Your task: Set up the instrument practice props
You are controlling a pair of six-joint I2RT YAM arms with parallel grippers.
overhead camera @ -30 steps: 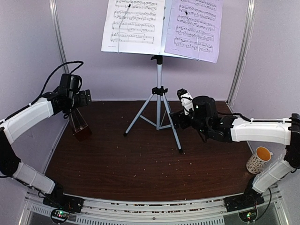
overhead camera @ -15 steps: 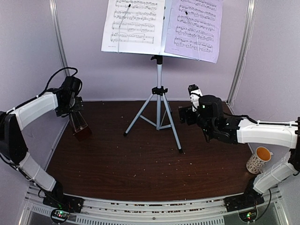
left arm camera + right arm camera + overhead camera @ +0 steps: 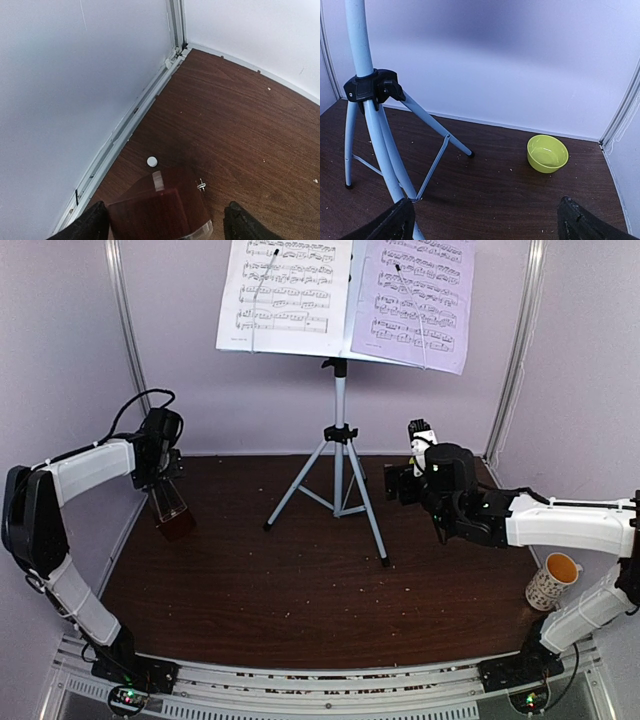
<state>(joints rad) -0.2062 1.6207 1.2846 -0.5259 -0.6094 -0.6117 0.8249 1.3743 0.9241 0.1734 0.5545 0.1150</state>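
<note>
The white music stand [image 3: 340, 350] stands on its silver-black tripod [image 3: 339, 465] at the back centre and holds a white sheet [image 3: 285, 290] and a lavender sheet [image 3: 415, 300]. The tripod's pole and legs fill the left of the right wrist view [image 3: 372, 130]. The dark-red metronome [image 3: 172, 512] with its clear cover stands at the far left near the wall. My left gripper [image 3: 163, 483] hangs just above it, open, its fingers either side of the metronome [image 3: 160, 210] in the left wrist view [image 3: 165, 229]. My right gripper [image 3: 392, 483] is open and empty, right of the tripod [image 3: 490, 227].
A patterned yellow-lined cup [image 3: 553, 581] stands at the right edge. A small green bowl [image 3: 547, 153] sits near the back right corner. A white disc [image 3: 152, 161] lies beside the metronome, and a small metal winding key sticks out of its side. White walls close in the table's left, back and right.
My right gripper has drawn back to the right, away from the tripod leg. My left wrist has turned and come down over the metronome, which has not moved.
</note>
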